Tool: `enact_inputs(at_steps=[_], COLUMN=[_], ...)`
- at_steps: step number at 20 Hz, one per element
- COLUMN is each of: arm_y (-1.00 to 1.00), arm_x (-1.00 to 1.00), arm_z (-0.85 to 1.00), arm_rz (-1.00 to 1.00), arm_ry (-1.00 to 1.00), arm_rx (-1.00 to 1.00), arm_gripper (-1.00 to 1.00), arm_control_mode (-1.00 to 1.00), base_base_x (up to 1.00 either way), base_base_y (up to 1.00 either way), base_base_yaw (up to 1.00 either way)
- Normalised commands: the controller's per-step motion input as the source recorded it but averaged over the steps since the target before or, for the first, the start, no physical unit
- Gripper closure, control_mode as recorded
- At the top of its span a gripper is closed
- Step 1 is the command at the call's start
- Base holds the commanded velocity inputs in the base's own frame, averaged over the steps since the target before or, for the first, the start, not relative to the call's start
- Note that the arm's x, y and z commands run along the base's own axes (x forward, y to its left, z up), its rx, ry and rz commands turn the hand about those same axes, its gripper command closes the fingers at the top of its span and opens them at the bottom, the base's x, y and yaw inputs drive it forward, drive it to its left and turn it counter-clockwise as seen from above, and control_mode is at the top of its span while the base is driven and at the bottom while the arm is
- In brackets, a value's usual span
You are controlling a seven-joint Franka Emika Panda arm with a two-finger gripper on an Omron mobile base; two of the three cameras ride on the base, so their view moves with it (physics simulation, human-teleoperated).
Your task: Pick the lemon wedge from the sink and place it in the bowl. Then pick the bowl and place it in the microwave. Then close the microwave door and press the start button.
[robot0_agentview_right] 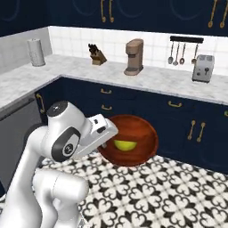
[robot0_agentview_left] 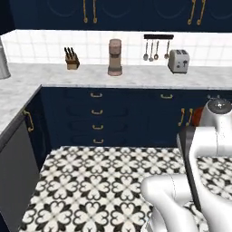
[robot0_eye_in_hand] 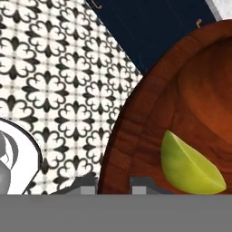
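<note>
One gripper (robot0_eye_in_hand: 113, 183) clamped on bowl (robot0_agentview_right: 133, 133) rim, lemon wedge (robot0_eye_in_hand: 190, 167) inside, toaster (robot0_agentview_left: 178, 60) on counter (robot0_agentview_left: 136, 77)

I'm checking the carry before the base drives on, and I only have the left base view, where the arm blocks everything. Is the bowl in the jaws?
Observer: Yes. In the right base view the gripper is shut on the rim of the bowl, which hangs tilted above the patterned floor.
Operator: Is the lemon wedge inside it?
Observer: Yes, the lemon wedge lies against the bowl's inner wall, near the gripped rim.
Operator: Anything beside the bowl?
Observer: Navy cabinet drawers stand behind it, apart from it.
</note>
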Motion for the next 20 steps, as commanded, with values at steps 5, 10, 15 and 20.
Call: enact_inputs(at_steps=[5,10,15,20], arm_y=[0.0,0.0,0.0,0.0], arm_x=[0.0,0.0,0.0,0.0], arm_z=[0.0,0.0,0.0,0.0], arm_rz=[0.0,0.0,0.0,0.0], arm_ry=[0.0,0.0,0.0,0.0], arm_rx=[0.0,0.0,0.0,0.0], arm_gripper=[1.0,1.0,1.0,1.0], arm_control_mode=[1.0,1.0,1.0,1.0], base_base_x=[0.09,0.11,0.2,0.29], base_base_y=[-0.67,-0.56,-0.49,-0.44], base_base_yaw=[-0.46,-0.51,-0.52,-0.53])
